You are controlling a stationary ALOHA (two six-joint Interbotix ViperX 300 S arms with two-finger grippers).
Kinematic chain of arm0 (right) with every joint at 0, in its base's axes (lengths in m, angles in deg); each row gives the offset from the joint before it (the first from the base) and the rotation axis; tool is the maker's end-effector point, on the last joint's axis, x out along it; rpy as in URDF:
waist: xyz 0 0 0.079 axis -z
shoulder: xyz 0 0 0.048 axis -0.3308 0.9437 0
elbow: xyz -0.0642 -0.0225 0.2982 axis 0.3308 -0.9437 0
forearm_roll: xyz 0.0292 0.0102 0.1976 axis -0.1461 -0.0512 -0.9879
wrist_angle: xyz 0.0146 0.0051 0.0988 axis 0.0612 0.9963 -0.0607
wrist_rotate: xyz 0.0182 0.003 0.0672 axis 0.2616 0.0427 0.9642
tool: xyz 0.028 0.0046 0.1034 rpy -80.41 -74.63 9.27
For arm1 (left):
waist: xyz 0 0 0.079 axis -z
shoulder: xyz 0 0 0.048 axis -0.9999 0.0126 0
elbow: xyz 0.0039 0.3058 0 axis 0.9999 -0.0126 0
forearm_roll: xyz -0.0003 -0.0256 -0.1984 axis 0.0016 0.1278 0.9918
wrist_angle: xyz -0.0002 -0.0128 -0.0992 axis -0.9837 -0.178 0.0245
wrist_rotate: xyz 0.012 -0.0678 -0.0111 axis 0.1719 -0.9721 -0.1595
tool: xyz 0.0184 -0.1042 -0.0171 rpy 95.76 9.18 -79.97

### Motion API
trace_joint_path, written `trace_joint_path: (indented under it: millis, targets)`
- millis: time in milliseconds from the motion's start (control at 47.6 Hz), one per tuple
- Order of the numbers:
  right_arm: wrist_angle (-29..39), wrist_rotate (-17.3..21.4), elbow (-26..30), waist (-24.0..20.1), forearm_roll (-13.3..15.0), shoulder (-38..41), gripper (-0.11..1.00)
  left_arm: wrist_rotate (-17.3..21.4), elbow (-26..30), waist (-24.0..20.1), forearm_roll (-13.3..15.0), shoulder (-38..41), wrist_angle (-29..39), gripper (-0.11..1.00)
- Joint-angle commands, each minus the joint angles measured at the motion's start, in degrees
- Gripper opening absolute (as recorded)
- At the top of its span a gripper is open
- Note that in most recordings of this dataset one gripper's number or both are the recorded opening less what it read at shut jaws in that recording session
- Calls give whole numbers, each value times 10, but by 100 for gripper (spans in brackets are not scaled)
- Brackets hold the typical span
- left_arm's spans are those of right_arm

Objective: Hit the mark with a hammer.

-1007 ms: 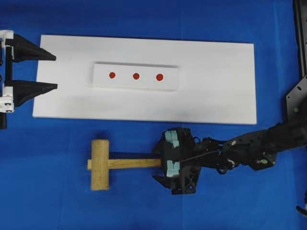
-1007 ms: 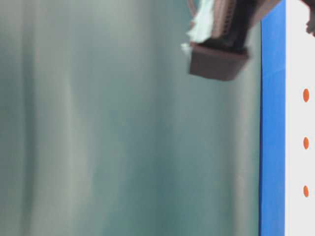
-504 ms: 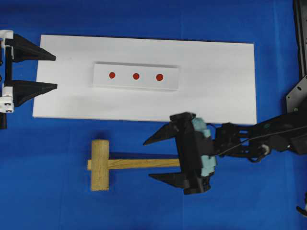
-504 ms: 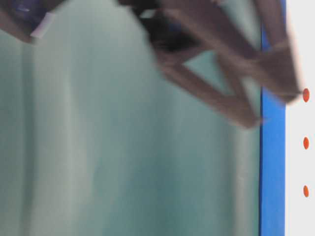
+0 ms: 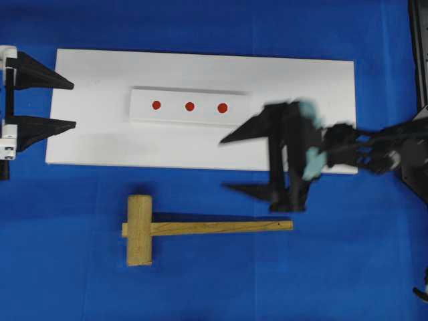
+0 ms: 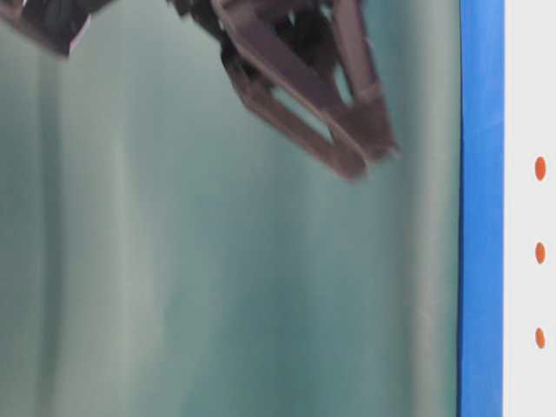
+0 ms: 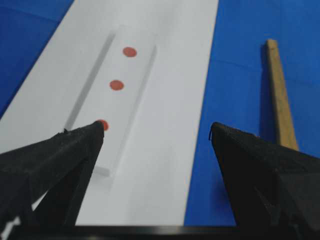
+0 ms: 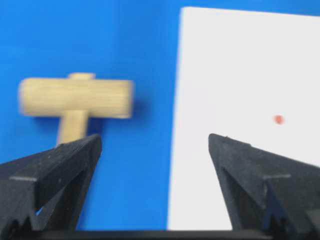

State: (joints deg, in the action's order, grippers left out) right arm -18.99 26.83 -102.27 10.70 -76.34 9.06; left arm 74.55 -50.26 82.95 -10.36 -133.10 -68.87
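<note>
Wooden hammer (image 5: pixel 174 229) left lying ungripped on blue cloth (image 5: pixel 80 281).
Right gripper (image 5: pixel 233 164) is held spread empty over the white board's (image 5: pixel 307 100) near edge; left gripper (image 5: pixel 70 105) is spread at its left end.

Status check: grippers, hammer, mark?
Left gripper open, empty. Right gripper open, empty, above the board's edge. Hammer flat on the cloth, ungripped. Mark unobstructed.

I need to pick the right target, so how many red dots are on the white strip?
3, in one row along the white strip: left dot, middle dot, and the mark at the right end. None looks hidden.
</note>
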Motion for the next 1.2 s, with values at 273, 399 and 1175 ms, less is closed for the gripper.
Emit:
trace_joint_path:
  millis: [273,399,1175]
  targets:
    - [36,-12,-119,55,10,-234,80,3,0,6,-3,-62,27,83]
    - [53,-29,-147,58,10,-298,80,11,-1,7,-4,-83,41,83]
    - [40,-45,-370,84,-5,-533,78,86,-79,26,-2,-238,112,83]
